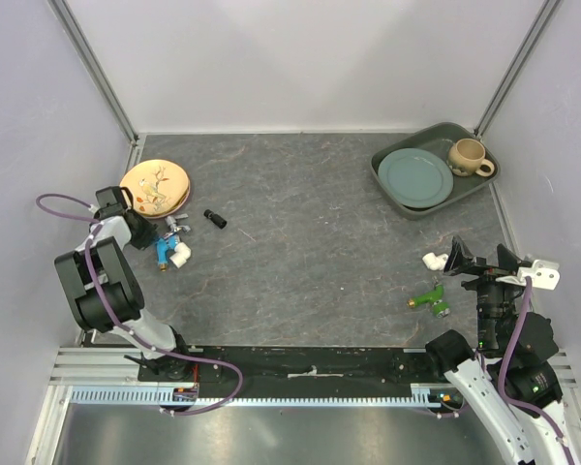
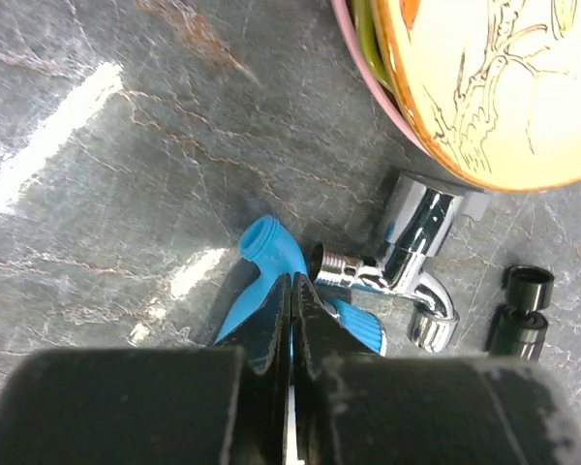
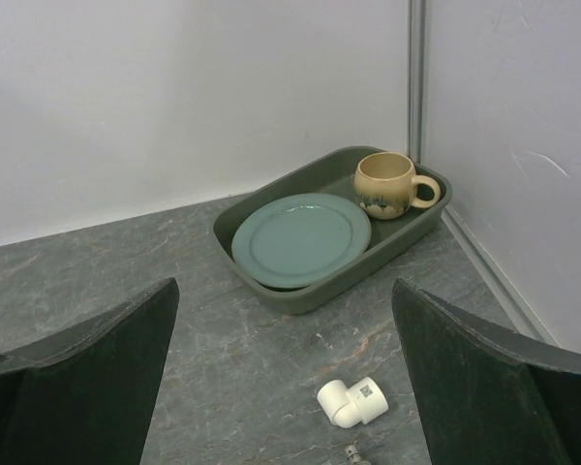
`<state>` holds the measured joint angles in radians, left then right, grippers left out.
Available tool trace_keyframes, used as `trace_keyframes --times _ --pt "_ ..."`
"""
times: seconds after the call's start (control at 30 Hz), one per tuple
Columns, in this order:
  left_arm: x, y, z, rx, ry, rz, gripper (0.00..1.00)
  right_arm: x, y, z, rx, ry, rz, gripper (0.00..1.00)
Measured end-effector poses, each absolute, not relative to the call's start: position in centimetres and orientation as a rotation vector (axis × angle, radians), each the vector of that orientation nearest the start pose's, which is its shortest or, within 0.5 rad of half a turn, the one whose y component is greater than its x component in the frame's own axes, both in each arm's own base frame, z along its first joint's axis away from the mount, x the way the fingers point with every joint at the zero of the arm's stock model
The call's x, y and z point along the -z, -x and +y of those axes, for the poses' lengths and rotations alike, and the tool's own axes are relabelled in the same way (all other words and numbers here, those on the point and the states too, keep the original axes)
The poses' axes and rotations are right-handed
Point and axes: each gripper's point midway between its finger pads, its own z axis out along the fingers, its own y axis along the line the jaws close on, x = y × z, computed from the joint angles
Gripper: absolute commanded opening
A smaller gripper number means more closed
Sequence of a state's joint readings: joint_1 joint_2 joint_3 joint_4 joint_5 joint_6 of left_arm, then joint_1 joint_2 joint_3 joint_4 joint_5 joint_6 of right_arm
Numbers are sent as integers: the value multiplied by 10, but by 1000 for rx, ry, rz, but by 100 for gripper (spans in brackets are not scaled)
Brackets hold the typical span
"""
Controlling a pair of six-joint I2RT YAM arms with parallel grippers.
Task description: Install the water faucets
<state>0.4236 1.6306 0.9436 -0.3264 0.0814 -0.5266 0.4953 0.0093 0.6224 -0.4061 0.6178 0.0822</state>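
The blue faucet [image 1: 164, 251] lies on the table at the left, next to a white elbow pipe piece [image 1: 180, 256]. In the left wrist view its blue body [image 2: 271, 247] lies against a chrome tap [image 2: 416, 247] with a threaded tip. My left gripper [image 1: 147, 233] is shut, its tips [image 2: 292, 291] right over the blue faucet; nothing shows clamped between them. The green faucet [image 1: 431, 298] lies at the right front. My right gripper [image 1: 479, 263] is wide open and empty [image 3: 290, 387] just right of it, above a second white elbow [image 3: 351, 402].
A black end piece [image 1: 214, 218] lies right of the left gripper and shows in the left wrist view [image 2: 518, 315]. A painted yellow plate [image 1: 155, 186] sits behind the left gripper. A dark green tray [image 1: 421, 205] at the back right holds a teal plate [image 1: 414, 176] and a mug [image 1: 469, 156].
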Motion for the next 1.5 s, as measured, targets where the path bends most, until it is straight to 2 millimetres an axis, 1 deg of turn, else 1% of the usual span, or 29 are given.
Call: trace_keyframes --times 0.13,0.23,0.27,0.3,0.33,0.37,0.4,0.5,0.6,0.73,0.8,0.97,1.17,1.27,1.37,1.5 --pt "-45 -344 111 151 1132 2320 2 -310 -174 -18 -59 -234 1383 98" --pt "-55 -344 109 155 1110 2302 2 -310 -174 -18 -59 -234 1383 98" --pt "-59 -344 109 154 1100 2293 4 -310 -174 -18 -59 -234 1383 98" --pt "-64 -344 108 152 1090 2284 9 -310 -174 -18 -60 -234 1383 98" --pt "-67 -345 108 151 1084 2277 22 -310 -174 -18 -60 -233 1383 98" --pt "-69 -345 109 147 1081 2270 31 -310 -174 -18 -61 -232 1383 98" --pt "-71 -345 109 142 1075 2266 48 -310 -174 -18 -61 -232 1383 98" --pt "-69 -343 113 109 1081 2269 63 -310 -174 -18 -61 -232 1384 98" --pt "-60 -341 117 73 1101 2287 63 -310 -174 -18 -61 -232 1384 98" --pt "-37 -338 120 37 1141 2347 63 -310 -174 -17 -62 -231 1384 98" --pt "-29 -335 120 29 1155 2373 61 -310 -174 -17 -64 -230 1384 98" --pt "-30 -344 127 5 1152 2364 56 -310 -175 -16 -69 -225 1385 98" --pt "-29 -353 132 -3 1140 2364 54 -310 -175 -14 -78 -215 1387 98" --pt "-28 -356 135 -35 1125 2370 53 -310 -175 -13 -81 -210 1389 98" --pt "-19 -352 127 -76 1087 2428 53 -309 -175 -13 -79 -209 1392 98" --pt "-19 -353 114 -105 1019 2465 52 -308 -175 -13 -78 -208 1395 98"
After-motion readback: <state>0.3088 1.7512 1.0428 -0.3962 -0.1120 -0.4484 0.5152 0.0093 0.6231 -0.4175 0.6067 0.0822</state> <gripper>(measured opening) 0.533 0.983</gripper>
